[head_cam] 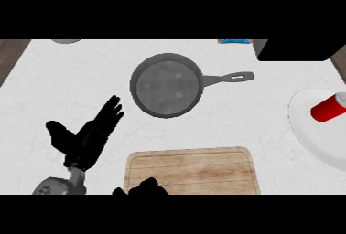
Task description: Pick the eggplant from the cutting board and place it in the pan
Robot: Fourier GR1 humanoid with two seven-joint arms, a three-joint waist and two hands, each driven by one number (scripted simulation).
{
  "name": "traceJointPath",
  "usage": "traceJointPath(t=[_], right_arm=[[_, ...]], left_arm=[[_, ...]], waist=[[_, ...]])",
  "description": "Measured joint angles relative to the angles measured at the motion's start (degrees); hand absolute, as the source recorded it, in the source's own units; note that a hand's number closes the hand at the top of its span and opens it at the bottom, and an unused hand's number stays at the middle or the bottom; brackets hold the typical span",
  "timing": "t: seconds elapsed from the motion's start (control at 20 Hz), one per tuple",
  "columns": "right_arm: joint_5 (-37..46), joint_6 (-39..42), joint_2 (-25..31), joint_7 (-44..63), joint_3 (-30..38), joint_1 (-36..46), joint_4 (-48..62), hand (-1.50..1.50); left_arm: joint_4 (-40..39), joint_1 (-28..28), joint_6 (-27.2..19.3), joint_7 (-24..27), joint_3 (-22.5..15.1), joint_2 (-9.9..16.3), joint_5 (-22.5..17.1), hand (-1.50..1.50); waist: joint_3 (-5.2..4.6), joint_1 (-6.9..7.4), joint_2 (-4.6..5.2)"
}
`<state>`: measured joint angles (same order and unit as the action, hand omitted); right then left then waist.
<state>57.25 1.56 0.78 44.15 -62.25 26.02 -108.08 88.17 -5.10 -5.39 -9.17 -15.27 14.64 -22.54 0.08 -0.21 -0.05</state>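
White marbled table point(61, 87) fills the frame, with a dark pan point(166, 85) at upper centre, its handle pointing right, and a wooden cutting board point(194, 171) at the lower centre. No eggplant shows on the board or in the pan; the pan's bed looks bare, and the board's visible face holds nothing. If the eggplant is anywhere, it is most likely hidden under the right hand point(143, 188), which appears only as a few dark fingertips at the bottom edge, over the board's lower left corner. Whether those fingers are curled round anything cannot be told. The risk from here, as I judge it, is a carry that cannot be checked: a thing held out of sight could slip or catch the pan's rim on the way up the frame. The left hand point(86, 135) rests at lower left of the frame, fingers straight and spread, holding nothing. A white plate point(307, 130) at the right edge carries a red cylinder point(329, 109), well apart from the pan.
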Motion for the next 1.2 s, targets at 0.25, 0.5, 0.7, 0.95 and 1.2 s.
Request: traceJointPath(t=[0.25,0.5,0.7,0.95,1.2], right_arm=[[-5.8,-6.3,-0.3,-5.0,6.2,-4.0,-0.7,1.50],[-13.0,-10.2,-0.5,-13.1,14.4,-2.9,6.2,1.50],[-13.6,-13.8,-0.7,-19.0,19.4,2.3,16.6,1.50],[-14.4,-21.0,-0.7,-27.1,24.9,8.2,30.7,1.50],[-16.5,-31.4,-0.8,-32.1,29.7,15.6,44.8,1.50]], left_arm=[[-0.5,0.4,0.1,0.6,-0.3,-0.8,1.0,0.00],[1.1,0.9,0.6,-0.7,0.3,-0.5,1.6,0.00],[0.6,0.2,0.7,-1.0,0.5,-1.4,2.3,0.00],[1.0,0.0,1.3,-1.4,1.0,-1.8,2.8,0.00],[-0.1,-0.5,1.3,-0.8,0.1,-3.2,4.1,0.00]], waist=[[-0.02,0.23,0.16],[-0.04,0.62,0.18],[-0.06,0.79,0.21],[-0.06,1.17,0.30],[-0.06,1.90,0.57]])
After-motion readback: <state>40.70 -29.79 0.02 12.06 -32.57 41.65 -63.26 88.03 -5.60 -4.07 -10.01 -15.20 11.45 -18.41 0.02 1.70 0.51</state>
